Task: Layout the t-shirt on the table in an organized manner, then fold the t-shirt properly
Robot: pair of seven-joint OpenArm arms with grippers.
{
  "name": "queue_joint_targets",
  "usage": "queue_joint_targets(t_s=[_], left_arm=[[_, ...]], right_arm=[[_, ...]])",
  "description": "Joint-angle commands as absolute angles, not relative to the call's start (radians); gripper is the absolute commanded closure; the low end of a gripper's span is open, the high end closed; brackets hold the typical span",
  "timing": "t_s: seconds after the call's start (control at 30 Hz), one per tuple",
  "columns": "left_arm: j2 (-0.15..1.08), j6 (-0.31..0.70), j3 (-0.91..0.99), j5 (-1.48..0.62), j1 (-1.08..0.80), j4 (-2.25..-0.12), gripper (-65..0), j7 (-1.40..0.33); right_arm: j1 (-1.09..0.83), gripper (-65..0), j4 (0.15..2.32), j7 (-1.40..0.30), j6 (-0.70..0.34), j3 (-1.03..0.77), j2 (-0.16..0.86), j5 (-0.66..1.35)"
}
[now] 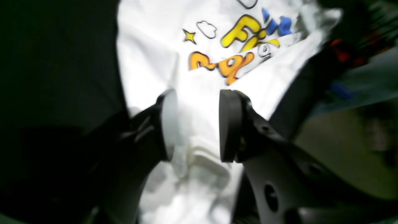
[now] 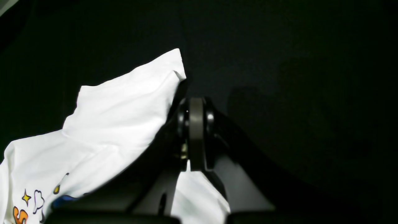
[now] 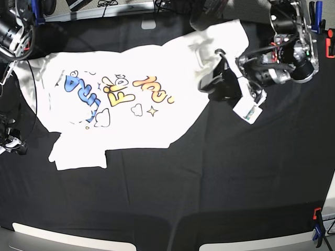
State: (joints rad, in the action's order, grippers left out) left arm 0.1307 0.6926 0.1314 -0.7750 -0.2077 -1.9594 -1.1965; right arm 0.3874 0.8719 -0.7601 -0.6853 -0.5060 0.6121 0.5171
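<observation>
white printed cloth t-shirt (image 3: 125,99) flat on black-draped counter (image 3: 220,178), print blurred. left claw (image 1: 199,124) part open around bunched hem; right claw (image 2: 196,124) shut, nothing visibly held, fold partly hidden.

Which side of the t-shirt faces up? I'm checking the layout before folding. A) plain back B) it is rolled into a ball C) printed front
C: the base view shows the t-shirt spread on the table with its colourful letters facing up.
</observation>
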Motion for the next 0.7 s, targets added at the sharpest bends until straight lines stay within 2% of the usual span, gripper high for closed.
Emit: queue_joint_targets(t_s=[0.0, 0.23, 0.37, 0.53, 0.67], left_arm=[[0.131, 0.698, 0.105, -0.766, -0.202, -1.977, -20.0, -1.146], [0.131, 0.618, -0.211, -0.352, -0.202, -1.977, -20.0, -1.046], [0.131, 0.482, -0.324, -0.094, -0.202, -1.977, -20.0, -0.967], [0.146, 0.379, -0.357, 0.023, -0.202, -1.977, -20.0, -0.968], [0.185, 0.298, -0.357, 0.035, -0.202, -1.977, -20.0, -1.02]], right_arm=[[0.413, 0.0, 0.89, -0.738, -0.698, -0.51, 0.64, 0.535], [0.413, 0.0, 0.89, -0.738, -0.698, -0.51, 0.64, 0.535], [0.413, 0.0, 0.89, -0.739, -0.698, -0.51, 0.64, 0.535], [0.413, 0.0, 0.89, -0.738, -0.698, -0.51, 0.64, 0.535], [0.413, 0.0, 0.89, -0.739, -0.698, -0.51, 0.64, 0.535]])
